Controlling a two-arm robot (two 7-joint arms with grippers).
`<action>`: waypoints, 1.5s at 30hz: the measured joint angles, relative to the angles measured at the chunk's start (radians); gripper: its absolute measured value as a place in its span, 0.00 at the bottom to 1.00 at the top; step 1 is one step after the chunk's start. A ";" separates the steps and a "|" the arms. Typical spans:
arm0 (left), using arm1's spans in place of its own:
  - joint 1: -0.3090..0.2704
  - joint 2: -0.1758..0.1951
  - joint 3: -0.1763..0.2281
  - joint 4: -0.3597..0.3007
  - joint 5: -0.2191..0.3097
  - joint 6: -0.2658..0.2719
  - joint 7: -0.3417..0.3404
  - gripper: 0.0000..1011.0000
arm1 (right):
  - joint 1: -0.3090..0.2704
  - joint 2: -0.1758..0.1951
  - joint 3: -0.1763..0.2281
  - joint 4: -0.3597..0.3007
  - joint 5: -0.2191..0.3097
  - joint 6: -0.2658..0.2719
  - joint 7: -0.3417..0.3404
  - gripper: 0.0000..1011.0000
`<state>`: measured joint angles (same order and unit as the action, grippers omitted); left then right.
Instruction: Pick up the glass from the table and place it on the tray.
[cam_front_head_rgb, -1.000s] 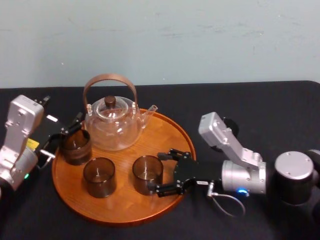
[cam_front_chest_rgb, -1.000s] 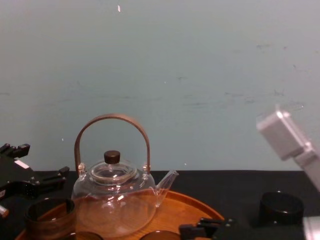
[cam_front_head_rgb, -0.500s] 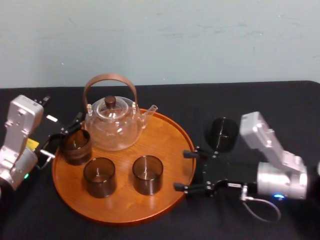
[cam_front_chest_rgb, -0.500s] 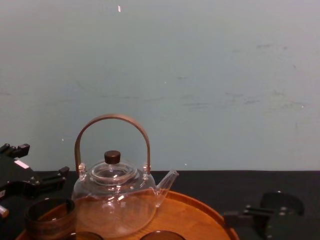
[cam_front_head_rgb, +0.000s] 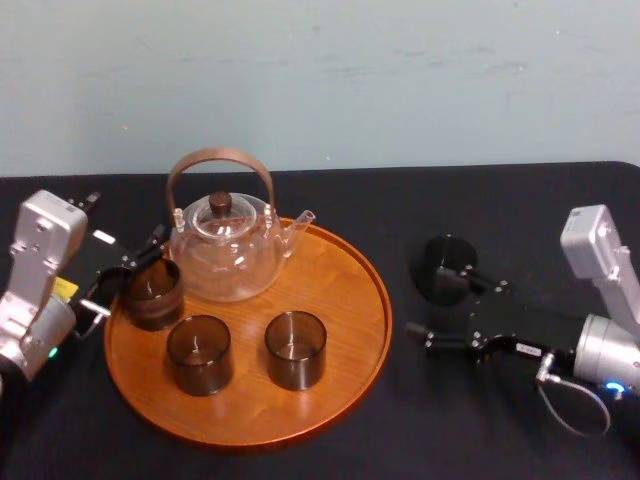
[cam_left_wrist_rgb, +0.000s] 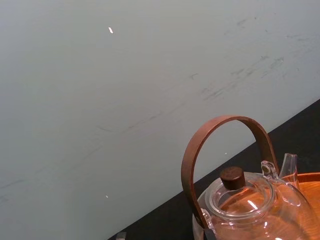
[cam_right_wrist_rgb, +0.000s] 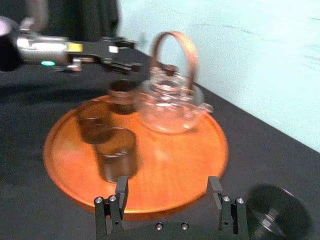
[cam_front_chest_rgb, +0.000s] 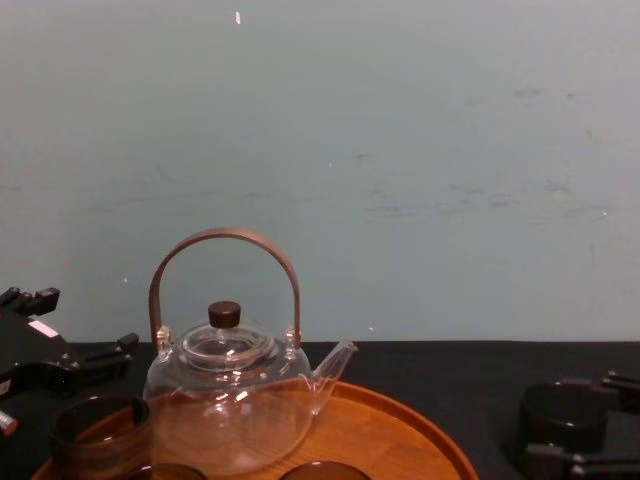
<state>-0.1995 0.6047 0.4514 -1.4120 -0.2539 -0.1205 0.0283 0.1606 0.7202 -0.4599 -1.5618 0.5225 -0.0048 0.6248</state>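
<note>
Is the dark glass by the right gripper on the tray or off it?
Off: the dark glass stands on the black table, outside the tray, beside the open right gripper.

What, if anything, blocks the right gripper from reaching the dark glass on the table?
Likely nothing: yes. The right gripper is open beside the tray, the dark glass stands just to its side, nothing between them; a sideways shift should do. The left gripper sits across the tray.
</note>
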 joint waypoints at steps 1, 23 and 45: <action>0.000 0.000 0.000 0.000 0.000 0.000 0.000 0.99 | 0.000 0.000 0.000 0.000 0.000 0.000 0.000 0.99; 0.000 0.000 0.000 0.000 0.000 0.000 0.000 0.99 | -0.044 -0.076 0.121 0.037 -0.005 0.110 -0.175 0.99; 0.000 0.000 0.000 0.000 0.000 0.000 0.000 0.99 | -0.035 -0.127 0.149 0.099 -0.049 0.152 -0.203 0.99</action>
<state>-0.1995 0.6047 0.4514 -1.4120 -0.2539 -0.1205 0.0283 0.1256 0.5928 -0.3109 -1.4623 0.4732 0.1470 0.4216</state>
